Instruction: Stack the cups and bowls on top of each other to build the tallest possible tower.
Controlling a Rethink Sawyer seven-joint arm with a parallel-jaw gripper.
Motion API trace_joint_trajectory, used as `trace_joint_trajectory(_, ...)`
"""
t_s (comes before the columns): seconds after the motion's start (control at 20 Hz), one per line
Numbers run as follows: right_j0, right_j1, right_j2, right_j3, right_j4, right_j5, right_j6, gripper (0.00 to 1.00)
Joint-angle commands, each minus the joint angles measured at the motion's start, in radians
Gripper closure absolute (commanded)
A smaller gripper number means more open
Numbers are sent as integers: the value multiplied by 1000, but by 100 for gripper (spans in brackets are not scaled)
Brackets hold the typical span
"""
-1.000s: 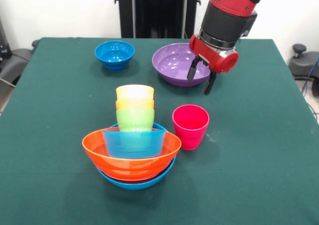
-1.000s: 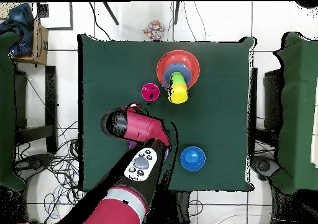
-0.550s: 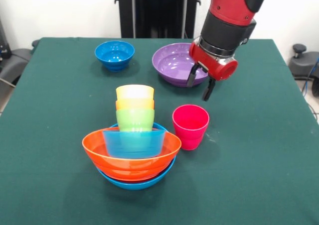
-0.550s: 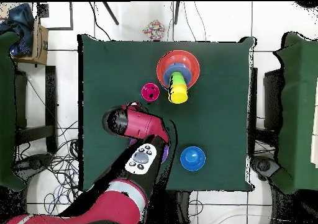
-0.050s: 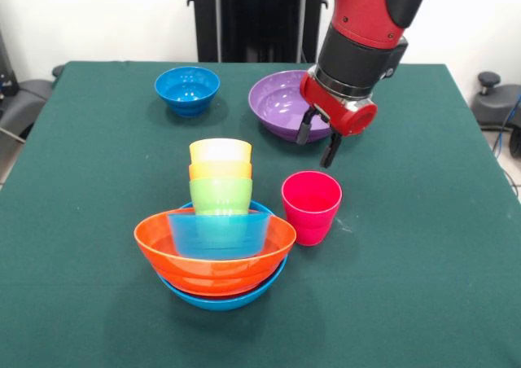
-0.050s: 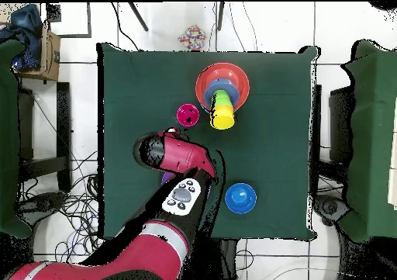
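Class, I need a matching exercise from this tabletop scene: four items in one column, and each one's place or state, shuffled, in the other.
Items
1. yellow cup
2. pink cup
3. purple bowl
4. pincer

Places or states
A. partly hidden behind the arm
B. open, holding nothing, in the air
C. top of the tower
D. alone on the cloth beside the tower

Pairs: 1-C, 2-D, 3-A, 4-B

The red and black arm comes down from the far right, its wrist tilted toward the near left. The tool [image 5: 316, 142] hangs above the counter, two dark fingers [image 5: 330, 151] spread apart and pointing downward, with nothing between them.
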Motion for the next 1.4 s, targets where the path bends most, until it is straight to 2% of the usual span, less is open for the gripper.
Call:
trace_joint_trajectory(0.05, -33, 30, 112, -35, 15, 9, 104, 0)
trace_joint_trajectory(0.5, -9, 74, 79, -57, 29, -34, 145, 0)
trace_joint_trajectory(0.65, 7, 86, 54, -87, 34, -2, 153, 0)
trace_joint_trajectory(0.95, 15, 116, 50, -117, 52, -3, 161, 0)
trace_joint_trajectory(1.4, 29, 65, 17, -145, 62, 128, 160, 0)
